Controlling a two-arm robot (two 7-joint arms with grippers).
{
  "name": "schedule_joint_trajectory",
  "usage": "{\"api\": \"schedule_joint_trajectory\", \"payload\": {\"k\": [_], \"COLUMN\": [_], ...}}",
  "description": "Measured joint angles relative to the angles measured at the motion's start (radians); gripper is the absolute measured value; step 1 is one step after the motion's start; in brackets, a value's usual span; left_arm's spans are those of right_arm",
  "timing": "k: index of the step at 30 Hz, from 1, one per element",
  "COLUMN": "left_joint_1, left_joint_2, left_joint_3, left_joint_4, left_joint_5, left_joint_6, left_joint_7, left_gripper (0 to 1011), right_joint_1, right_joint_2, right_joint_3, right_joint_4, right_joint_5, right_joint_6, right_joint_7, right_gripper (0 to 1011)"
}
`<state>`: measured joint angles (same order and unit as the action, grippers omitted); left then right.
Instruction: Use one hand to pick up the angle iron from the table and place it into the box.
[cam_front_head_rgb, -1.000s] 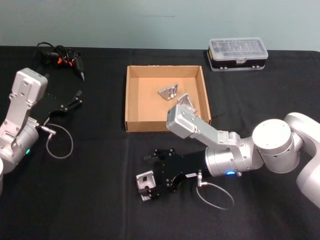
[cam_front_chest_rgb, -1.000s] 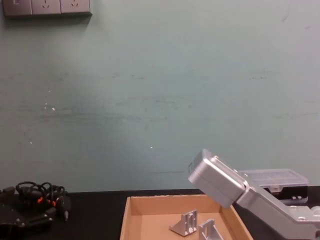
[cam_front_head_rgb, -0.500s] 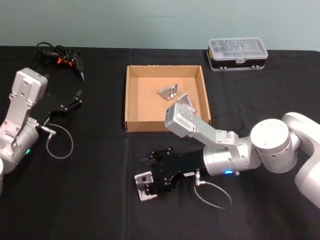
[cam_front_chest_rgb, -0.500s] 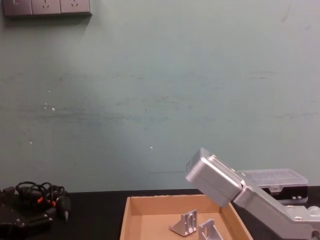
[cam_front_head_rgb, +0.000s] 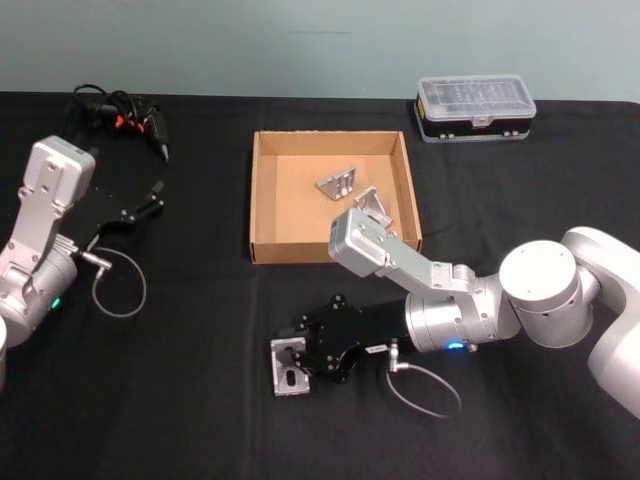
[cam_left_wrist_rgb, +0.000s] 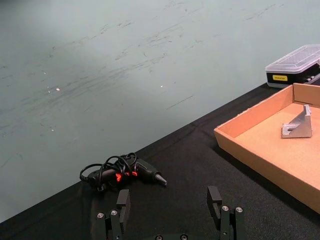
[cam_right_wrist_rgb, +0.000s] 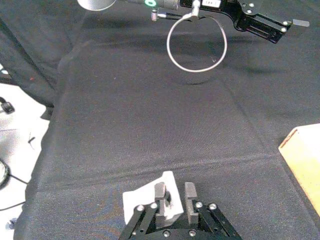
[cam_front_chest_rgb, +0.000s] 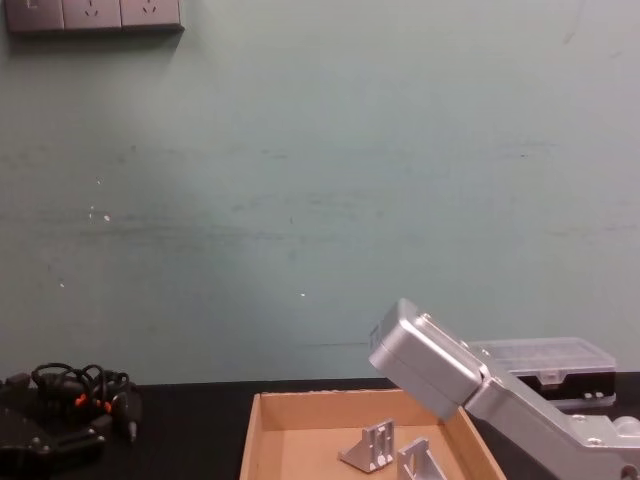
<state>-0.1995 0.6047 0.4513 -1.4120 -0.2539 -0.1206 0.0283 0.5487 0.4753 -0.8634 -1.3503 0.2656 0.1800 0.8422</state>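
One rigid, slick iron (cam_front_head_rgb: 288, 365) at 7 o'clock off box (cam_front_head_rgb: 262, 205); right gripper (cam_right_wrist_rgb: 175, 198) closing on its upright flange

The right tool (cam_front_head_rgb: 300, 352) is black, on a silver-grey forearm, and the angle iron (cam_front_head_rgb: 287, 366) between its fingers is pale silver-grey (a shade lighter than the arm). The counter (cam_front_head_rgb: 200, 400) under the tool is matte black. Beyond the tool, the box (cam_front_head_rgb: 262, 200) is tan cardboard, with two silver angle irons (cam_front_head_rgb: 338, 182) inside. Farther beyond, the case (cam_front_head_rgb: 476, 108) is black with a clear lid. The left tool (cam_left_wrist_rgb: 170, 212) is black too, with a black tangle of cable (cam_front_head_rgb: 118, 110) flecked orange-red beyond it.
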Motion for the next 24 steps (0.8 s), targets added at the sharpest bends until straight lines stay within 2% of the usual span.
{"api": "schedule_joint_trajectory", "payload": {"k": [5, 8, 20, 24], "left_joint_1": [0.0, 0.0, 0.0, 0.0], "left_joint_2": [0.0, 0.0, 0.0, 0.0], "left_joint_3": [0.0, 0.0, 0.0, 0.0], "left_joint_4": [0.0, 0.0, 0.0, 0.0], "left_joint_5": [0.0, 0.0, 0.0, 0.0], "left_joint_6": [0.0, 0.0, 0.0, 0.0], "left_joint_7": [0.0, 0.0, 0.0, 0.0], "left_gripper": [1011, 1011, 1011, 1011], "right_joint_1": [0.0, -0.002, -0.025, -0.048], "right_joint_2": [-0.001, 0.0, 0.036, 0.061], "right_joint_3": [0.0, 0.001, 0.044, 0.09], "right_joint_4": [-0.001, -0.005, -0.101, -0.164], "right_joint_5": [-0.001, -0.001, 0.019, 0.036], "right_joint_6": [0.0, 0.0, 0.001, 0.001], "right_joint_7": [-0.007, -0.011, -0.049, -0.102], "right_gripper": [135, 86, 86, 86]}}
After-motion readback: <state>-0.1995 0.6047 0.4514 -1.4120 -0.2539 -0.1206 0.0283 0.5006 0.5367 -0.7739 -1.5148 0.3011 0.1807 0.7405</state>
